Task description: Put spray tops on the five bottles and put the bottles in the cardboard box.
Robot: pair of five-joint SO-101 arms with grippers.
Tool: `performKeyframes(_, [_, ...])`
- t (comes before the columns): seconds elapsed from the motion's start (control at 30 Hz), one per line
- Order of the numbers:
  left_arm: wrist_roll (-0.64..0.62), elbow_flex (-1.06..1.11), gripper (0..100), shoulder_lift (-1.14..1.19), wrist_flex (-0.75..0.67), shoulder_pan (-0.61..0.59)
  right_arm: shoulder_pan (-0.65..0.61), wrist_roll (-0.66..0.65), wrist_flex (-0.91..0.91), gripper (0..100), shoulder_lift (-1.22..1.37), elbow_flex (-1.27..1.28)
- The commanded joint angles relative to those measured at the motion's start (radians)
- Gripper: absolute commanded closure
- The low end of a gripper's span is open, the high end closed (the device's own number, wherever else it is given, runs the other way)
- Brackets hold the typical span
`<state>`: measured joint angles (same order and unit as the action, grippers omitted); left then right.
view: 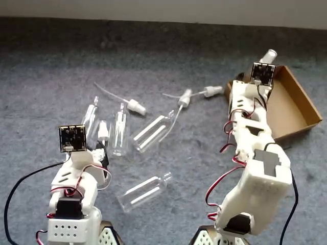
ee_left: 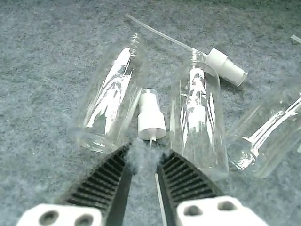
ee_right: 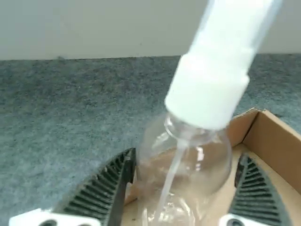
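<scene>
Over the cardboard box (view: 296, 104) (ee_right: 275, 136) at the right, my right gripper (ee_right: 186, 157) is opening around a clear bottle (ee_right: 188, 155) that carries a white spray top (view: 269, 55) (ee_right: 216, 70). My left gripper (ee_left: 146, 150) (view: 102, 149) stands narrowly open just above the carpet with nothing between its fingers. Right in front of it a loose spray top (ee_left: 151, 115) (view: 103, 131) lies between two capless bottles (ee_left: 110, 99) (ee_left: 197, 117). A third capless bottle (view: 152, 133) (ee_left: 268, 136) lies beside them. Nearer the arms lies another one (view: 144, 191).
Three more spray tops with thin tubes lie farther out on the grey carpet (view: 168, 56): one (view: 136, 106) (ee_left: 225, 66) behind the bottles, two (view: 184, 98) (view: 213, 91) towards the box. A wall runs along the far edge.
</scene>
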<state>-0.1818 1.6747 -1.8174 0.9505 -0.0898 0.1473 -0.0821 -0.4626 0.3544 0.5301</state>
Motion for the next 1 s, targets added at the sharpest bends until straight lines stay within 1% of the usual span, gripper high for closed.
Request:
performKeyframes(0.0, [-0.003,0.019,100,-0.010,0.002,-0.002,-0.007,0.005,-0.010,70.7,-0.028,-0.008])
performKeyframes(0.1, [-0.003,0.019,100,-0.010,0.002,-0.002,-0.005,0.005,-0.008,70.7,-0.030,-0.008])
performKeyframes(0.17, [-0.003,0.019,100,-0.010,0.002,-0.002,-0.005,0.005,0.031,70.7,-0.047,-0.008])
performKeyframes(0.3, [-0.003,0.019,100,-0.010,0.002,-0.002,-0.010,0.005,0.191,70.7,-0.143,-0.010])
performKeyframes(0.47, [-0.003,0.019,100,-0.010,0.002,-0.002,-0.012,0.005,0.309,70.7,-0.266,-0.010])
performKeyframes(0.7, [-0.003,0.019,100,-0.010,0.003,-0.002,-0.012,0.005,0.529,70.7,-0.407,-0.010])
performKeyframes(0.97, [-0.003,0.019,100,-0.010,0.003,-0.002,-0.012,0.005,0.849,70.7,-0.579,-0.013])
